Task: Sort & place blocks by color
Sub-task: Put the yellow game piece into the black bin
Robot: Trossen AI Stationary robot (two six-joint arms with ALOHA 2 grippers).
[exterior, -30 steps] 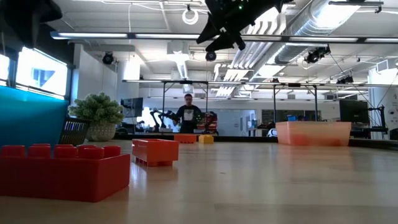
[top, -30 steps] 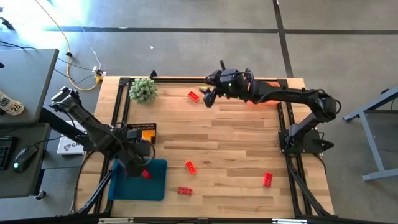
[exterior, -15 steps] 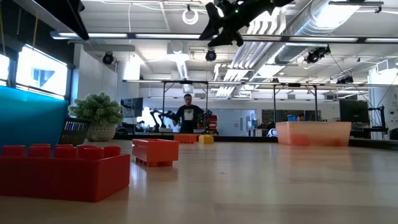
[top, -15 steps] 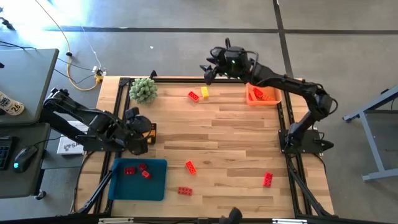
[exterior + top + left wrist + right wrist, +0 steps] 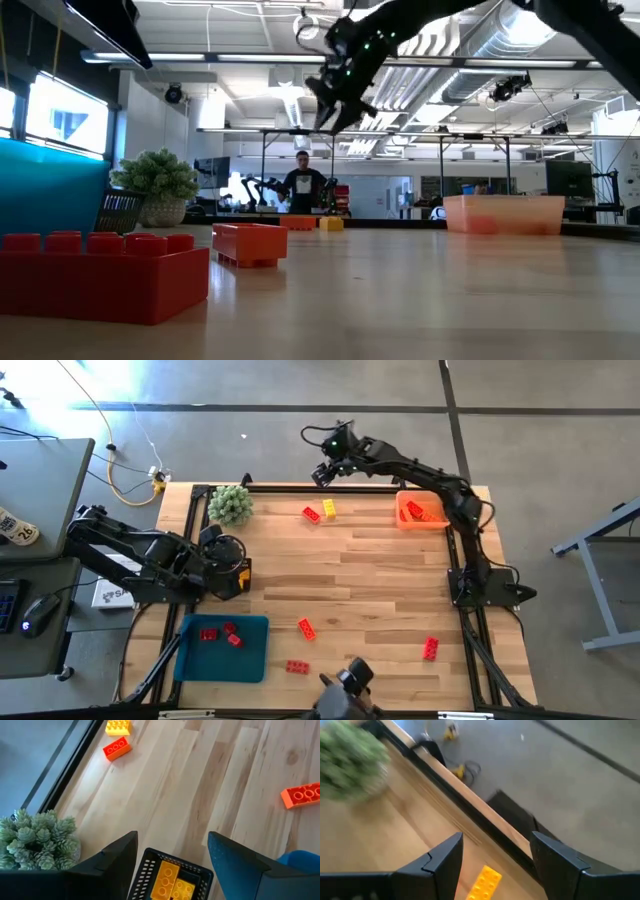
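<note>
1. The contents of the orange tray (image 5: 421, 512) are only partly made out – red and orange blocks are seen in it from above, while in the low view its wall (image 5: 503, 214) hides them. A dark object at the near table edge (image 5: 345, 685) is cut off and cannot be identified.
2. The left tool (image 5: 226, 553) is held above the black basket (image 5: 171, 879), fingers spread and empty; yellow blocks (image 5: 172, 880) lie in the basket directly between the fingers (image 5: 117, 857) as seen from the wrist.
3. The right tool (image 5: 322, 472) is raised past the far table edge, fingers spread with nothing between them. A yellow block (image 5: 329, 509) and a red block (image 5: 312, 514) lie side by side on the table just inside that edge, below and near the tool.
4. Three red blocks (image 5: 222, 633) rest in the blue tray (image 5: 250, 655). Further blocks lie loose – an orange one (image 5: 306, 627), a red one (image 5: 297, 666) beside the tray, and a red one (image 5: 430, 648) near the right side.
5. The left arm is folded low over the left table side; the right arm is stretched from its base toward the far edge.
</note>
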